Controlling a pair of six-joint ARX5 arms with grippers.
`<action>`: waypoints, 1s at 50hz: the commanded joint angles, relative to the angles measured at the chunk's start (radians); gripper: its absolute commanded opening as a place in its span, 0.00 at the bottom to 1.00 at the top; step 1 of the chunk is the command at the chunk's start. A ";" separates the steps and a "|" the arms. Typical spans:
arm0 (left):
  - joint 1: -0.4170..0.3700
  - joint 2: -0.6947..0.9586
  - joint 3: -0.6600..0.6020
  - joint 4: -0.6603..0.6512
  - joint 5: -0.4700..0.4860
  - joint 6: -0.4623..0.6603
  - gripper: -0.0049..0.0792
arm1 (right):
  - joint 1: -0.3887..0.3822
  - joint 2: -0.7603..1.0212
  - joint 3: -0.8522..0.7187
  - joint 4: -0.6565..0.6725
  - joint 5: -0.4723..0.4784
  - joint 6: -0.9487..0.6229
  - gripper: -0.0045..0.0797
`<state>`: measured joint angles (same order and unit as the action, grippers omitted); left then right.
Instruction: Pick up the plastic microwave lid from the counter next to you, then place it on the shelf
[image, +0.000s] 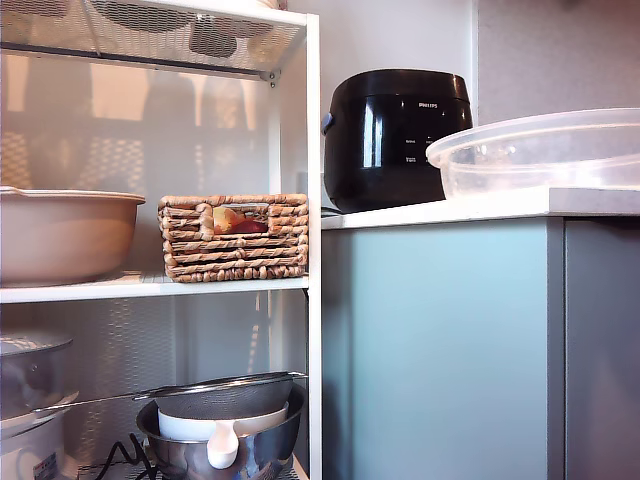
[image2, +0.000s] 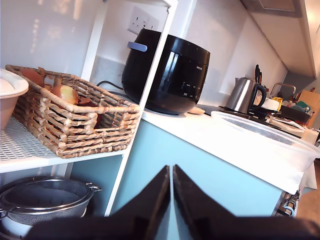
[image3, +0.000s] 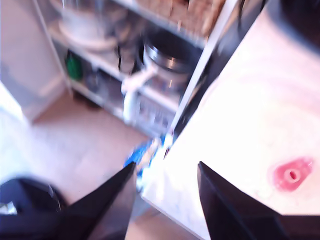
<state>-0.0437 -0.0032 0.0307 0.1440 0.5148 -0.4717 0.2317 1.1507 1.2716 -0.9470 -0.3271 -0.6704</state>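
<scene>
The plastic microwave lid (image: 545, 150) lies on the counter (image: 440, 210), not yet grasped, with my first gripper (image2: 171, 172) closed empty and my second gripper (image3: 165, 175) spread wide above it.

Clear colourless lid (image: 545, 150) with a pink spot (image3: 291, 174); white counter (image: 440, 209) over blue-grey fronts (image: 435, 350); black cooker (image: 390, 135); woven tan basket (image: 235, 240); beige bowl (image: 60, 235); white shelf (image: 150, 289).

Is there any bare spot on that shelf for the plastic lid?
Little: the shelf holds a beige bowl and a basket, with a narrow strip between. The lid sits on the counter beside the black cooker. Below is crowded with bowls and a strainer.
</scene>
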 joint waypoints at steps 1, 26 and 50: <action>-0.002 -0.009 -0.002 0.013 0.001 -0.003 0.03 | 0.021 0.038 0.024 -0.019 0.061 -0.039 0.48; -0.002 -0.009 -0.002 0.013 0.001 -0.017 0.03 | 0.045 0.246 0.068 -0.048 0.244 -0.117 0.47; -0.002 -0.009 -0.002 0.016 0.001 -0.081 0.03 | 0.071 0.260 0.068 -0.088 0.256 -0.123 0.04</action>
<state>-0.0437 -0.0032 0.0303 0.1444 0.5148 -0.5388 0.2878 1.4094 1.3369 -1.0245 -0.0612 -0.7975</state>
